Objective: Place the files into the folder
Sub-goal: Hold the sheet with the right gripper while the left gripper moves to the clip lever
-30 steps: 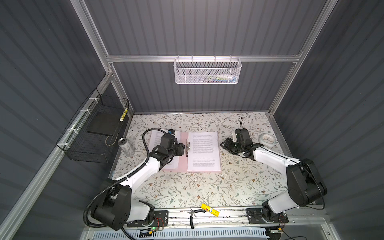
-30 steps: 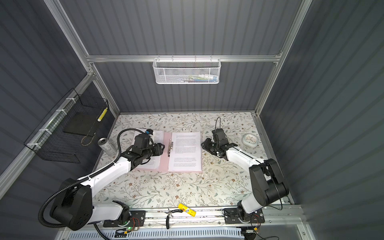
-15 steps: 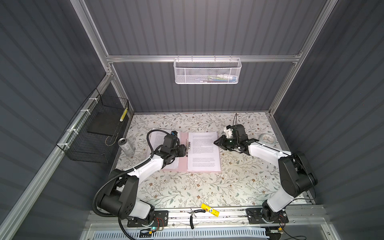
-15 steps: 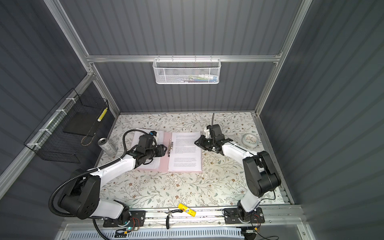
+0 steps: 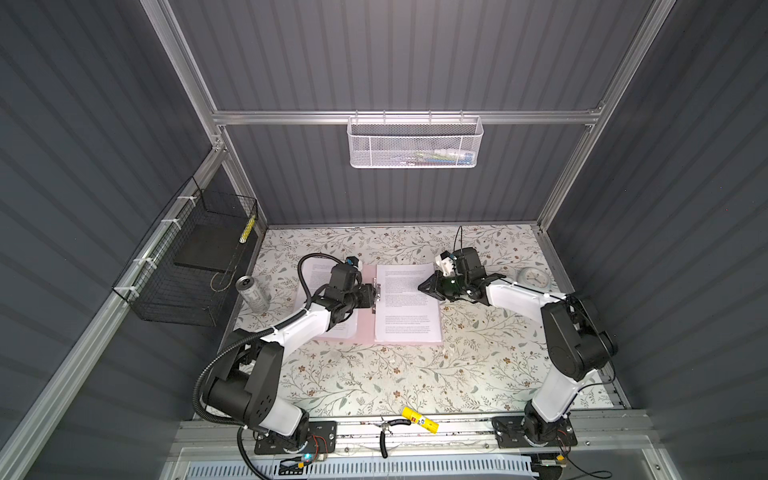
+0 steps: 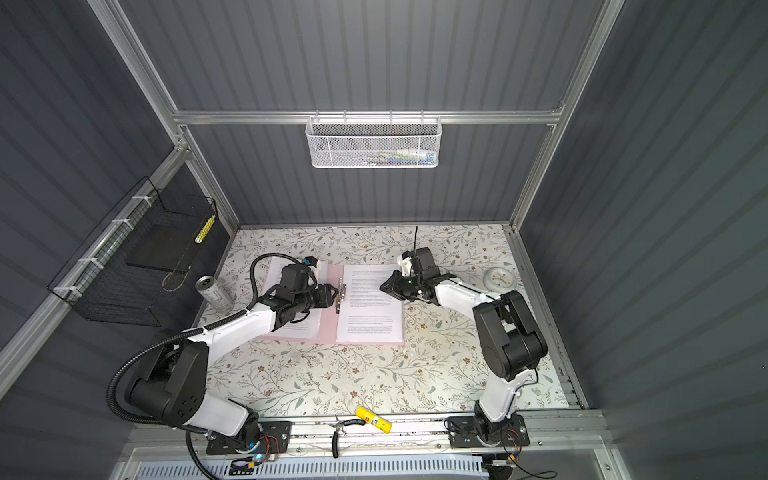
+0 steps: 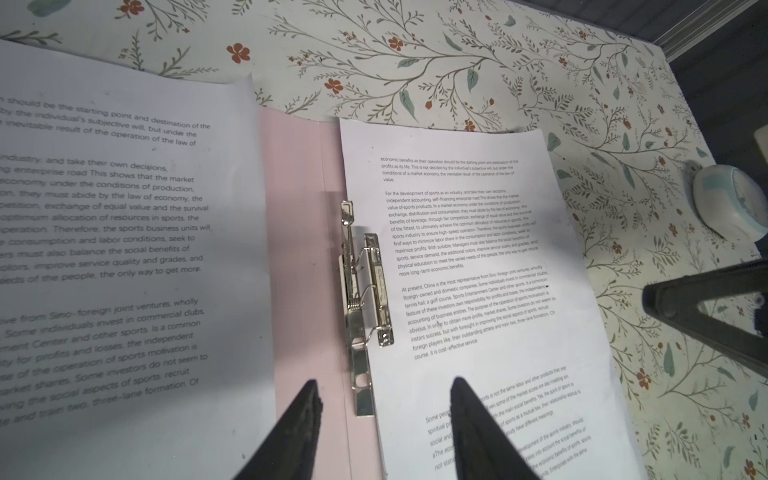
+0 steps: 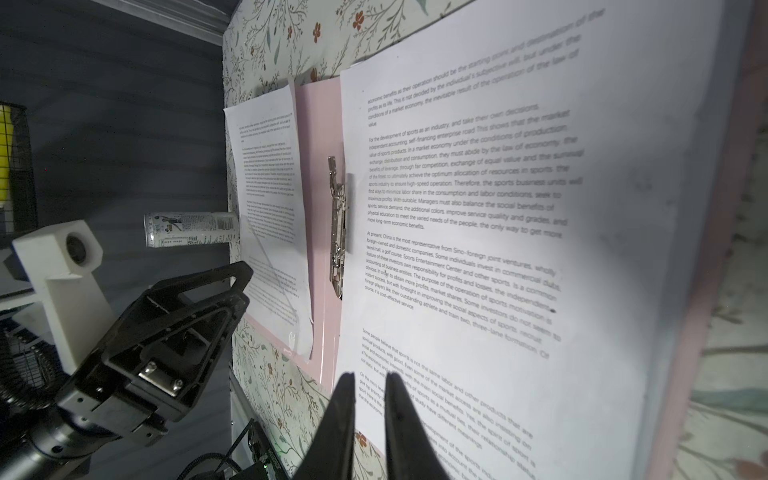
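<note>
Files (image 5: 407, 303), two, lie on one folder (image 5: 365, 328); left pincer (image 7: 384, 382) spread, right pincer (image 8: 369, 376) barely parted.

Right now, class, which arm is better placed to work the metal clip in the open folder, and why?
Left. The left gripper, jaws open, hovers right at the metal clip along the folder's fold. The right gripper, nearly closed, is across the right-hand sheet from it.

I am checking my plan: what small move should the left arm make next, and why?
Probably lower the left end effector onto the silver metal clip of the open pale pink folder. Its jaws stand open astride the clip's end, one printed white sheet lies against the clip, and a second sheet lies unclipped on the folder's left half.
</note>
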You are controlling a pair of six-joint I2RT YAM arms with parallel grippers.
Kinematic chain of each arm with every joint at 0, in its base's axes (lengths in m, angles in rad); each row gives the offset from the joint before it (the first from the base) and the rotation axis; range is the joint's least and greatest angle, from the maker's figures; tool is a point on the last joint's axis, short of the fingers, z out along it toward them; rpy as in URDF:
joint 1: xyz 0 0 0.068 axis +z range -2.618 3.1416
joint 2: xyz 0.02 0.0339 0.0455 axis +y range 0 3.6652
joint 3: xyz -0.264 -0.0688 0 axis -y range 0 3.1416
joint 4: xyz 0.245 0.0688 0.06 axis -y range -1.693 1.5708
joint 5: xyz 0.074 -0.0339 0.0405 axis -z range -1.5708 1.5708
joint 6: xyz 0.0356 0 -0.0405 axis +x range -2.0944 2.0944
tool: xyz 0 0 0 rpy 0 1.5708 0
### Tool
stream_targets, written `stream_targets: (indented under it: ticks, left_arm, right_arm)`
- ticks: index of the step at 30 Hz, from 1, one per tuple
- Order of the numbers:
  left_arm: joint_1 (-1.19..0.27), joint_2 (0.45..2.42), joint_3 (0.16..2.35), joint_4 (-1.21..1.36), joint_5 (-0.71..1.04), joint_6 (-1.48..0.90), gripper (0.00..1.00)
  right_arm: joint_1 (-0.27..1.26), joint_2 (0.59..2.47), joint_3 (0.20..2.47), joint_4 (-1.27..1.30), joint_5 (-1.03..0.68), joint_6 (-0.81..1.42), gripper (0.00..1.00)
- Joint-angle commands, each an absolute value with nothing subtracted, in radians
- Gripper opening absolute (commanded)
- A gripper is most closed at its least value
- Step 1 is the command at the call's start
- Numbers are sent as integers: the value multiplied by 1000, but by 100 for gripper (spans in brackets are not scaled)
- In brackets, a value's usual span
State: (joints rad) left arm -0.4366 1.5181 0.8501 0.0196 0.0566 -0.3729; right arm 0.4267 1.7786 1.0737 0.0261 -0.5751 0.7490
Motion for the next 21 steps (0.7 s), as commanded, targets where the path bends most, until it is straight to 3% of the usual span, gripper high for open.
stream_targets:
  ticks: [1,10,21]
  left_arm:
    - [-431,1538,894,36,68,-352,52]
    - [-418,1629,973,70,74,-299,52]
    - [-321,1769,1057,167,280,-302,51]
  right_arm:
    - [432,1786,1055,109,-603,752,15]
    - [423,1822,1129,62,-642,705,30]
    - [426,1901,1177,85,-698,738,13]
